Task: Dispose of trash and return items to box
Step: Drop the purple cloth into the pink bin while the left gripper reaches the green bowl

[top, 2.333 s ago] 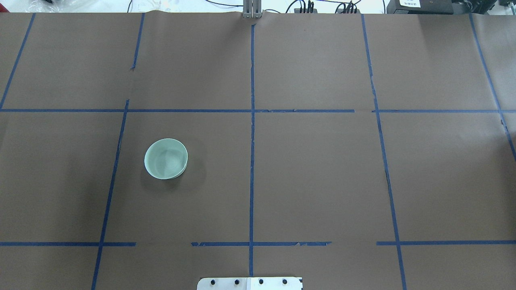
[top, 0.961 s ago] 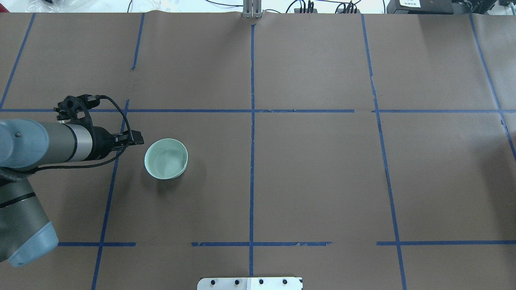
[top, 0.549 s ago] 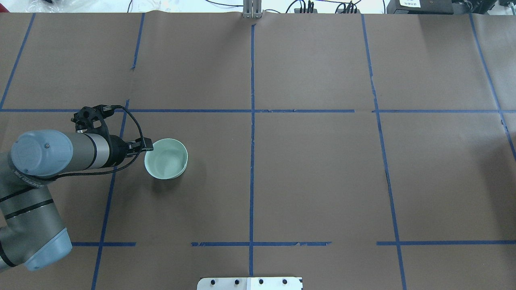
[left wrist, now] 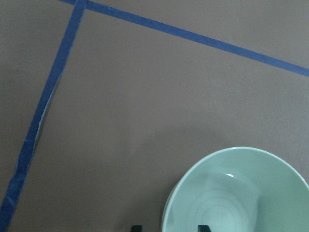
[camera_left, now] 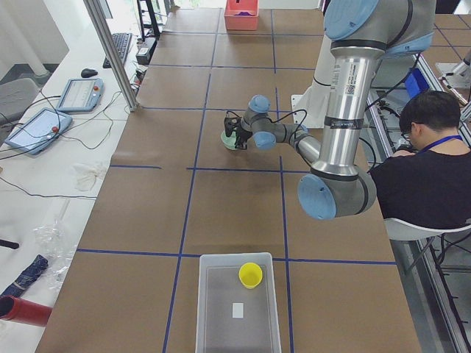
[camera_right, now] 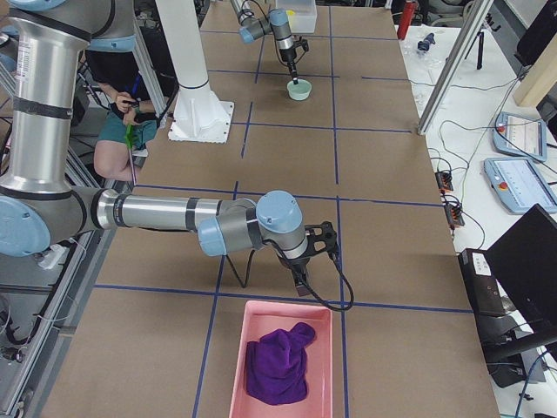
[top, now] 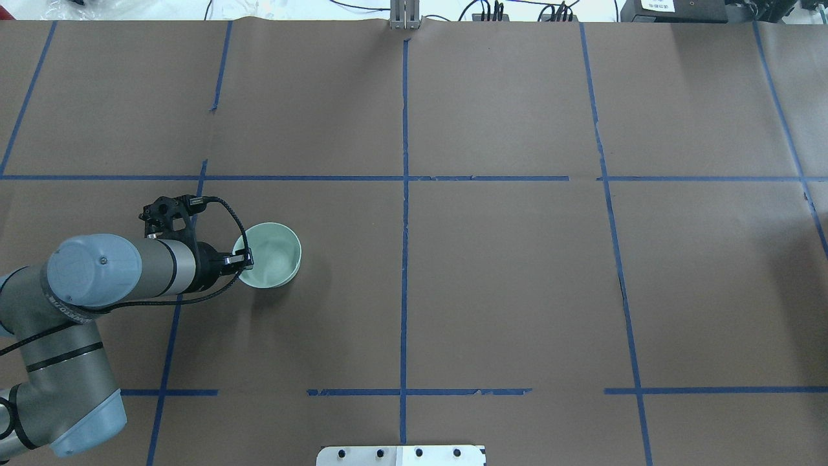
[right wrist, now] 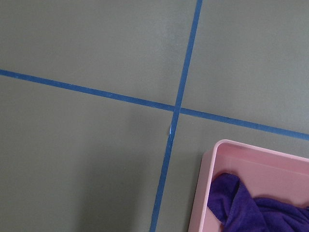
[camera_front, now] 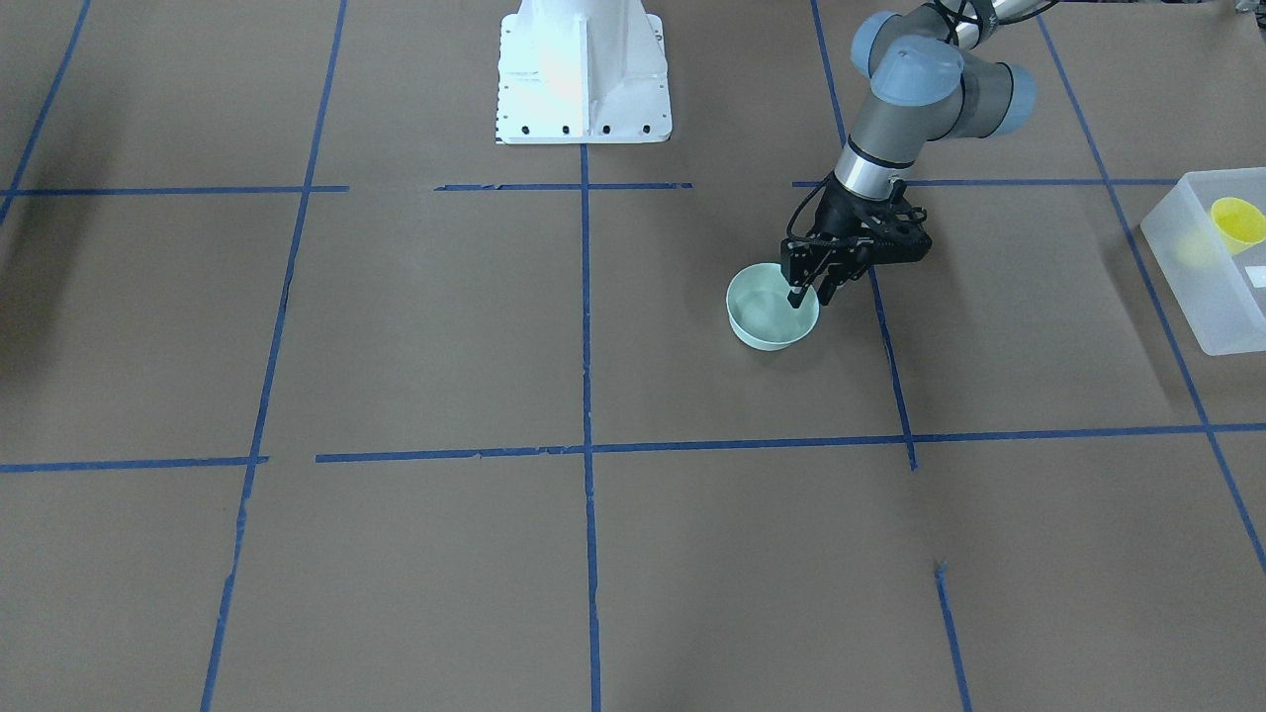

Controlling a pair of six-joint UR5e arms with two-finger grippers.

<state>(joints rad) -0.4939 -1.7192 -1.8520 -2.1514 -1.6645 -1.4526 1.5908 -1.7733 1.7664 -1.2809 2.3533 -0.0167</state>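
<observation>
The pale mint-green bowl (top: 278,252) stands upright on the brown paper, left of centre, and also shows in the front view (camera_front: 767,321). My left gripper (top: 246,262) is closing at the bowl's near-left rim. In the left wrist view its fingertips (left wrist: 203,227) straddle the rim of the bowl (left wrist: 241,193), one inside and one outside. The yellow cup (camera_front: 1238,222) lies inside the translucent white box (camera_front: 1202,287) at the table's left end. My right gripper (camera_right: 300,283) hangs by a pink tray; I cannot tell whether it is open or shut.
A pink tray (camera_right: 283,361) holding a purple cloth (right wrist: 256,208) sits at the table's right end. Blue tape lines grid the brown paper. The white robot base (camera_front: 584,69) stands at the table's near edge. A seated person (camera_left: 430,169) is beside the table.
My left arm has come in from the left and reached the bowl. Its fingers moved from beside the bowl to over the rim. The bowl has not moved.
</observation>
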